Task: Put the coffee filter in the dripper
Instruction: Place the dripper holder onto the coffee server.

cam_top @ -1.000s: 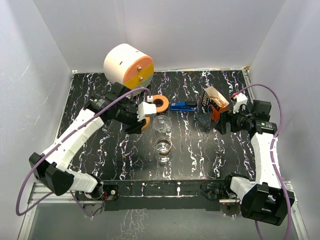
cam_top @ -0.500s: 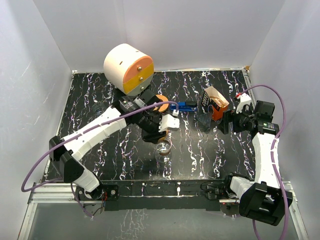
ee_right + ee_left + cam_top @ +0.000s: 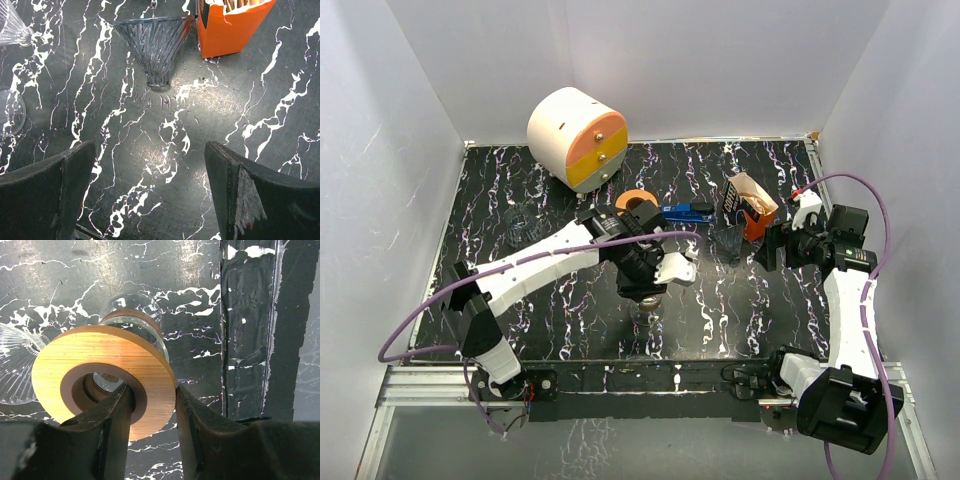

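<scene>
My left gripper [image 3: 154, 390] is shut on a wooden ring [image 3: 100, 362], one finger through its hole, holding it over a glass carafe [image 3: 134, 315]. In the top view this gripper [image 3: 658, 275] is at mid-table. A dark ribbed glass dripper [image 3: 155, 45] lies on its side next to an orange box [image 3: 227, 27] holding paper filters [image 3: 240, 4]. In the top view the dripper [image 3: 728, 240] lies left of the box [image 3: 752, 208]. My right gripper [image 3: 150, 150] is open and empty, to the right of the dripper, also seen in the top view [image 3: 776, 248].
A clear ribbed glass cone [image 3: 12, 365] lies beside the carafe. A second wooden ring [image 3: 638, 202] and a blue object [image 3: 688, 211] lie behind the left arm. A white and orange drum with drawers [image 3: 575, 135] stands at the back left. White walls enclose the table.
My left arm has swung right and toward the near edge, carrying the wooden ring to above the carafe. The right arm has barely moved.
</scene>
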Controlling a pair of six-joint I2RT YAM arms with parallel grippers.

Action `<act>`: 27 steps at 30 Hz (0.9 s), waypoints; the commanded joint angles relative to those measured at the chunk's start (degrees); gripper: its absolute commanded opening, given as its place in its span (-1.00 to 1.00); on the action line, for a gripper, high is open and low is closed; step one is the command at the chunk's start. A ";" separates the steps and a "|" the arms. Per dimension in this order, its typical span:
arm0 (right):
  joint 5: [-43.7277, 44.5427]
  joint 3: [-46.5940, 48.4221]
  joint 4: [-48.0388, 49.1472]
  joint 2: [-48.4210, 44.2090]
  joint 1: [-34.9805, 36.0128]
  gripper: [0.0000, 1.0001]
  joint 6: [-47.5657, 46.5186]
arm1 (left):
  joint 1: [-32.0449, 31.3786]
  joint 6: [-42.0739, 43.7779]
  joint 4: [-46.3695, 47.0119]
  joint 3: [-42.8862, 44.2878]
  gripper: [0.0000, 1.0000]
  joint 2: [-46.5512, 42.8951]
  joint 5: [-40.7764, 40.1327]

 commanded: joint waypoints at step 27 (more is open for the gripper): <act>-0.55 -0.28 3.10 -1.32 -0.59 0.82 -0.03 | -3.71 -0.83 -0.20 -0.99 -0.01 0.66 -3.02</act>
